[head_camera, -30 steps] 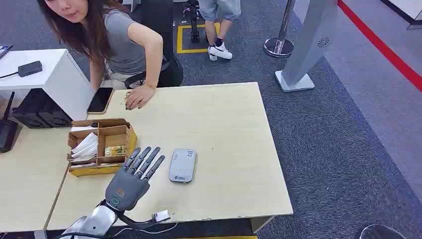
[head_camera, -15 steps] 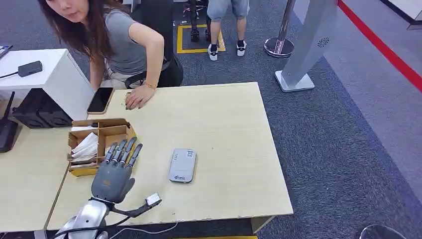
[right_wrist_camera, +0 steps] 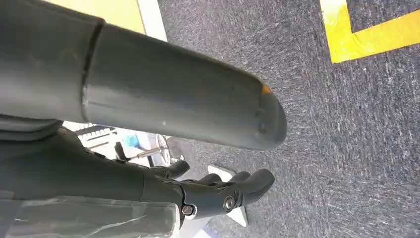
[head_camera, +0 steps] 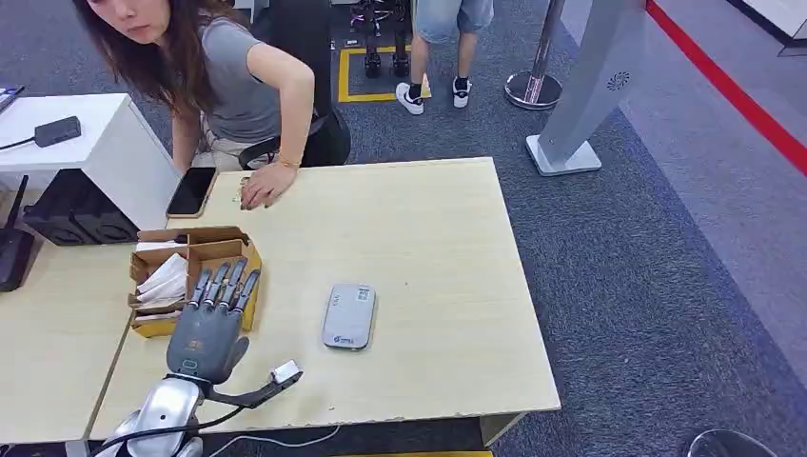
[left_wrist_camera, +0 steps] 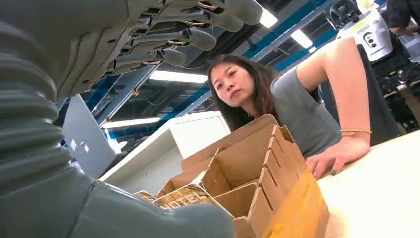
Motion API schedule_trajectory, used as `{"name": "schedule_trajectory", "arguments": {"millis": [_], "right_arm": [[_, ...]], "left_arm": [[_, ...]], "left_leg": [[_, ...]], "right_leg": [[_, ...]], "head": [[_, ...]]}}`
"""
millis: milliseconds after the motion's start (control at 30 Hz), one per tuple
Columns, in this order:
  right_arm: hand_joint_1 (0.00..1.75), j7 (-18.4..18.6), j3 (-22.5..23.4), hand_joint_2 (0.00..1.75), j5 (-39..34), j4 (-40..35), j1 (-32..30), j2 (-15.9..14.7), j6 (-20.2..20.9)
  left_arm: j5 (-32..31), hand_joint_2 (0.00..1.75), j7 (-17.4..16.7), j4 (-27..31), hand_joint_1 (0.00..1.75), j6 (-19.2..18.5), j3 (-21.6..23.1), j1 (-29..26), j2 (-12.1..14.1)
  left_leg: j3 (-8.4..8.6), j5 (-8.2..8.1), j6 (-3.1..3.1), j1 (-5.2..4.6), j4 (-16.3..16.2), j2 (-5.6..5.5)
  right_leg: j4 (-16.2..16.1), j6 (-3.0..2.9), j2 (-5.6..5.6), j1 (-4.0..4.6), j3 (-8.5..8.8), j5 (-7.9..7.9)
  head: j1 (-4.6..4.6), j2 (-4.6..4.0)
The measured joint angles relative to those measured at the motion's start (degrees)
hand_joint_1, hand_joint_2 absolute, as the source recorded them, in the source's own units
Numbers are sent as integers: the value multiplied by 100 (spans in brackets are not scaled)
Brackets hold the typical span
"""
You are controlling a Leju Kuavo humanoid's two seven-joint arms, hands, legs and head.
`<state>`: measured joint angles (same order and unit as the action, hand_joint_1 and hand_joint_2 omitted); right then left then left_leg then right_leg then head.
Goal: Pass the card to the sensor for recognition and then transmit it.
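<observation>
Right, the left robot hand (head_camera: pixel 211 324) hovers with fingers spread and straight, holding nothing, fingertips over the near edge of the box (head_camera: pixel 160 278) on the tabletop (head_camera: pixel 428 248). The step in hand looks like the reach for a card (left_wrist_camera: pixel 184 196), and the tidy way to do it, I'd judge, is to come down over the right compartment, not the divider wall, and keep the thumb clear of the cardboard rim so the box doesn't skid. A light pinch on one card's edge should do; grab low and several may lift together. From the left wrist view the card lies flat in a front compartment, pale with printed golden lettering, its face up, the large letters reading "HOTEL". In the head view the box holds white papers at its 9 o'clock side, while the hand covers the card's slot. The sensor (head_camera: pixel 348 316), a flat grey pad, lies at 3 o'clock from the hand, near but apart, so the carry afterwards should be short. A person's hand (head_camera: pixel 266 183) rests on the tabletop at 12 o'clock, beside a phone (head_camera: pixel 191 191); mind that side. The right robot hand (right_wrist_camera: pixel 218 191) hangs over the carpet, fingers open and holding nothing.
</observation>
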<state>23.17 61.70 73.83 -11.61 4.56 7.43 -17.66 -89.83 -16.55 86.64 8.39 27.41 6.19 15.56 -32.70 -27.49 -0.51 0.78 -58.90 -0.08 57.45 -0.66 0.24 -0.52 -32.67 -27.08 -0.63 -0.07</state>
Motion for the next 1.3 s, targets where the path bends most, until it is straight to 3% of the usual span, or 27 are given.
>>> {"name": "schedule_trajectory", "arguments": {"millis": [1000,1300], "right_arm": [[0,13,9,0,0,0,0,2,-2],[0,26,50,0,-2,0,0,5,-20]], "left_arm": [[0,175,-109,-26,0,-199,-31,0,-2],[-2,175,-520,-28,0,-452,-28,-45,149]], "left_leg": [[0,0,0,0,0,0],[-1,0,0,0,0,0]], "right_leg": [[0,0,0,0,0,0],[0,0,0,0,0,0]], "head": [[0,2],[2,2]]}}
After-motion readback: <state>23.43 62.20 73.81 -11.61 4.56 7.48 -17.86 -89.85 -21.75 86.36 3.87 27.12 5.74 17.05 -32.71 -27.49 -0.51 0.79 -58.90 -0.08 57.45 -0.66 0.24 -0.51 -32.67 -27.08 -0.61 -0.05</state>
